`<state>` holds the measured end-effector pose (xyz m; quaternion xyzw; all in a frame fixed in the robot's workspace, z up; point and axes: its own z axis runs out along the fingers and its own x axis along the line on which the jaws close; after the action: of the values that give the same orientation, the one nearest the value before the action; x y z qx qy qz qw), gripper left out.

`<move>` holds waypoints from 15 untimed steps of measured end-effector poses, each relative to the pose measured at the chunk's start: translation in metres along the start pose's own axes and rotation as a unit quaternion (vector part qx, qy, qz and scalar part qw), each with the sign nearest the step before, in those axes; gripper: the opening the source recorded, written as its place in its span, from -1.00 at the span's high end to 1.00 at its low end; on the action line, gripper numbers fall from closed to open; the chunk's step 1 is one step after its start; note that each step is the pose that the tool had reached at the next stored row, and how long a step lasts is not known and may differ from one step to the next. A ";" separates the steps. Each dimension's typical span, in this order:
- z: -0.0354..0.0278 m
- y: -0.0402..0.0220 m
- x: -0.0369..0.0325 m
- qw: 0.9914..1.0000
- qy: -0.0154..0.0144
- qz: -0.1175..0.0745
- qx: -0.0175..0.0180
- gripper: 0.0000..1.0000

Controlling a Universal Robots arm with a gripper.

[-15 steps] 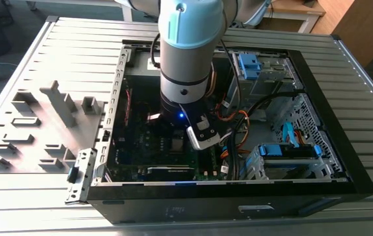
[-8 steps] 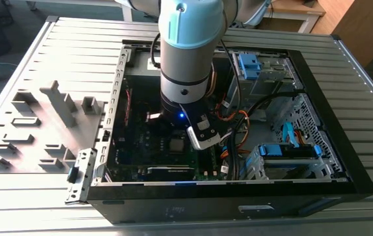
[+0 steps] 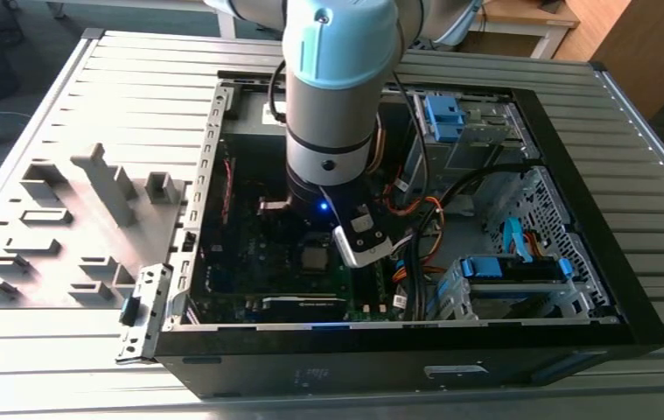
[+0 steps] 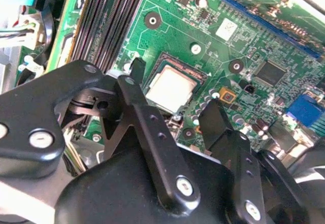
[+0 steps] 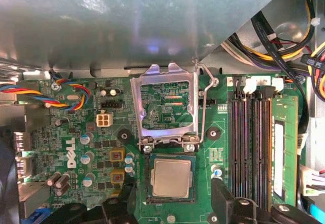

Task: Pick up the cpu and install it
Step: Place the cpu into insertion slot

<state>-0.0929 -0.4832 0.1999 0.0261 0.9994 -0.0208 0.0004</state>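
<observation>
Grey ribbed counter [image 3: 133, 79] carries the open case [image 3: 308, 367]. Fingers [image 4: 147, 122] gape empty near the seated cpu [image 4: 170, 89]; the first wrist view adds the raised lid [image 5: 167, 71].

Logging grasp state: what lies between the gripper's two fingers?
The cpu, lying in the socket, with the open fingers either side of it, in both wrist views.

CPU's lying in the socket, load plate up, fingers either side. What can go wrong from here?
1. The gripper is open, its fingers flanking the cpu; a sideways drift might nudge the chip askew.
2. The load plate stands open, so nothing clamps the cpu; I can't tell whether it sits flush.
3. Small capacitors crowd one fingertip and could get clipped.
</observation>
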 end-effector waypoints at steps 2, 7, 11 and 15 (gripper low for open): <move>0.0019 0.0001 -0.0009 1.000 0.000 0.001 0.000 -0.38; 0.0053 0.0007 -0.0030 1.000 0.000 0.003 0.000 -0.38; 0.0079 0.0023 -0.0036 1.000 0.000 0.004 0.000 -0.38; 0.0105 0.0043 -0.0034 1.000 0.000 0.004 0.000 -0.38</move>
<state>-0.0893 -0.4795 0.1892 0.0305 0.9993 -0.0211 0.0002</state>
